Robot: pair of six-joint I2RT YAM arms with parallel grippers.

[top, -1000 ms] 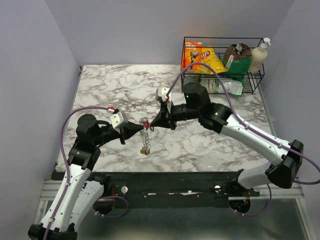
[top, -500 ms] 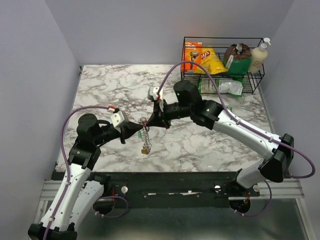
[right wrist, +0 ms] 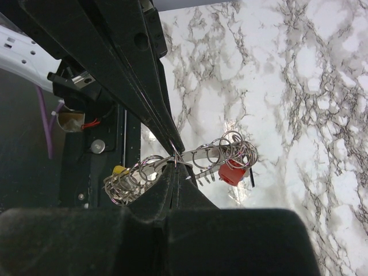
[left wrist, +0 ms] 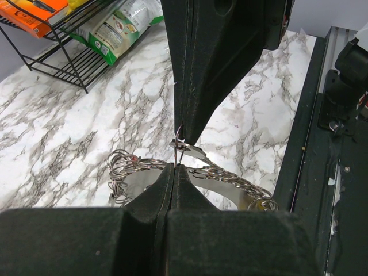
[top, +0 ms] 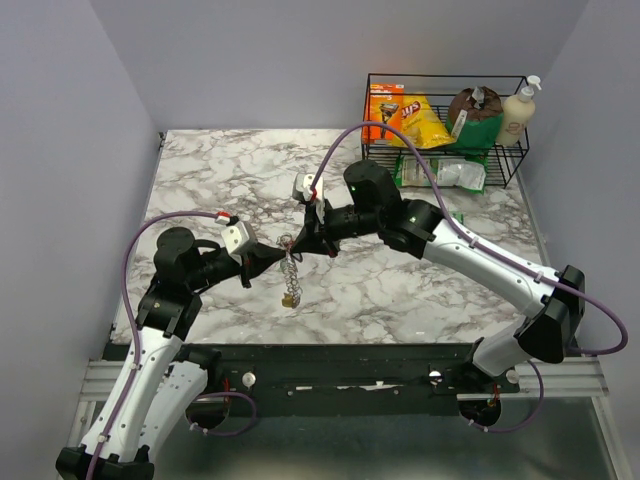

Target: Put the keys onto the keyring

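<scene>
The keyring point(top: 290, 272), a bunch of silvery wire loops, hangs above the marble table point(top: 210, 180) between my two grippers. A small yellow-gold piece point(top: 289, 299) dangles at its lower end. My left gripper point(top: 279, 257) is shut on a thin wire loop of the keyring point(left wrist: 230, 175), as the left wrist view shows point(left wrist: 175, 167). My right gripper point(top: 300, 247) meets it tip to tip and is also shut on a loop point(right wrist: 175, 168). One key with a red head point(right wrist: 232, 171) and a toothed blade hangs among the loops. Other keys are not clearly visible.
A black wire basket point(top: 520, 150) stands at the back right with a yellow chips bag point(top: 418, 120), an orange box point(top: 382, 105) and a soap bottle point(top: 517, 112). The table's dark front rail point(top: 330, 352) lies below the hanging keyring.
The right arm has moved slightly left, bringing its fingertips a little closer to the left gripper's. The keyring still hangs between them, slightly further left.
</scene>
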